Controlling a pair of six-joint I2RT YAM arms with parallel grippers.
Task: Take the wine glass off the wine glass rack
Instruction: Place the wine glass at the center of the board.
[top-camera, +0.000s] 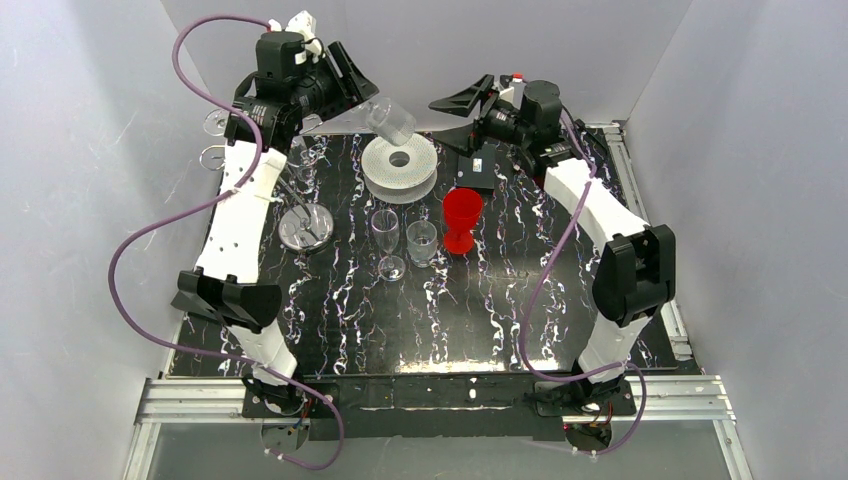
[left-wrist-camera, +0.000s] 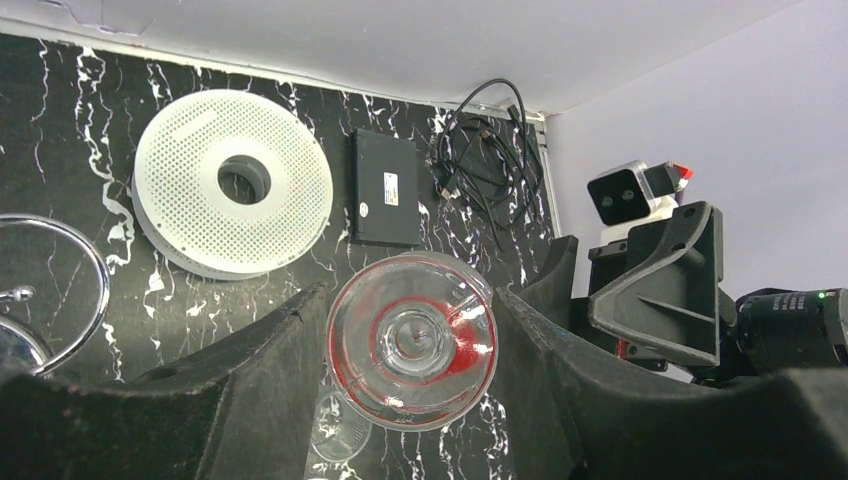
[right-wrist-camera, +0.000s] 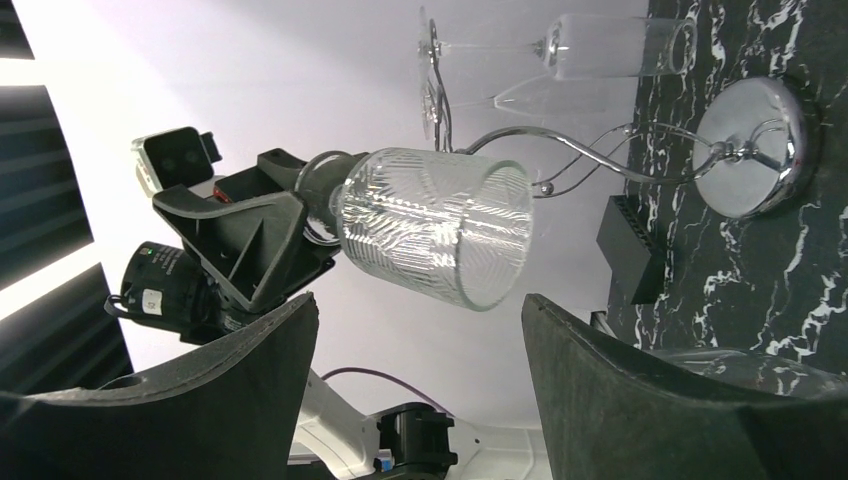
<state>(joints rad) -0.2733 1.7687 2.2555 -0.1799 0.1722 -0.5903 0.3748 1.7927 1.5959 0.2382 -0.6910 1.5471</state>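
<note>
Left gripper (top-camera: 358, 88) grips the ribbed wine glass (top-camera: 392, 120), its bowl pointing sideways straight at the wide-open, empty right gripper (top-camera: 462, 101).

Plain pale walls (top-camera: 430, 40) with a faint lilac tint close in the back and both sides. Between them lies a black table (top-camera: 400, 320) veined in white like marble, edged near and right by silver metal rails (top-camera: 190, 400). The light is soft and even.

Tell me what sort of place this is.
Probably a robotics lab test cell rather than a home: plain white walls box in a black marbled table, with aluminium framing along its near edge.
</note>
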